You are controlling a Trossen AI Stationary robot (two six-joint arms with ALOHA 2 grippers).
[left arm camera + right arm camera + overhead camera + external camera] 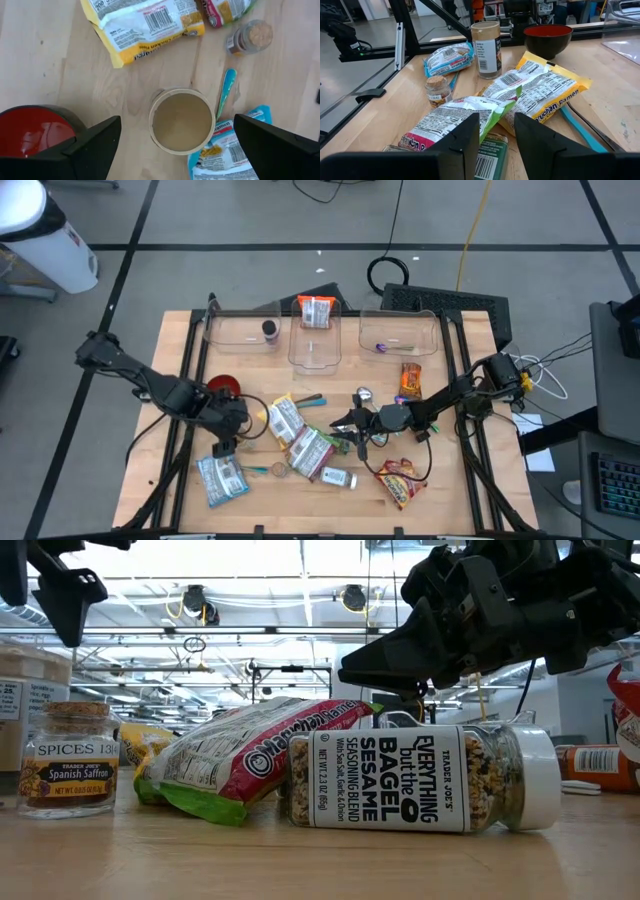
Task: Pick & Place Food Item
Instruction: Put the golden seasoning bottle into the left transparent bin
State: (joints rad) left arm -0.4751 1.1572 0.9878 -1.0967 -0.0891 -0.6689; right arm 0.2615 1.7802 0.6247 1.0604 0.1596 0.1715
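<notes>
1. The step in hand looks like the left gripper (177,145) lining up over an upright jar with a tan lid (182,120). In the left wrist view the lid sits in the middle of the frame, between the two fingers (95,142), which stand wide apart and touch nothing.
2. To do it well, I would drop straight down, keeping the lid centred so both fingers reach the jar's sides together. The red bowl (32,131) at lower left and the blue-and-white packet (227,152) at lower right lie close by, so the fingers should not swing outward.
3. A teal utensil (226,90) lies just beside the jar and could be nudged during the descent.
4. In the high view the left arm reaches in from the left edge, its gripper pointing down at lower left of the tabletop (440,490).
5. The right gripper (345,425) reaches in low from the right toward the centre of the frame. Its fingers (465,135) stand slightly apart, holding nothing, over a green-and-red bag (455,120) and a green tin (490,157) lying beneath.
6. Three clear bins (315,358) wait along the top edge.
</notes>
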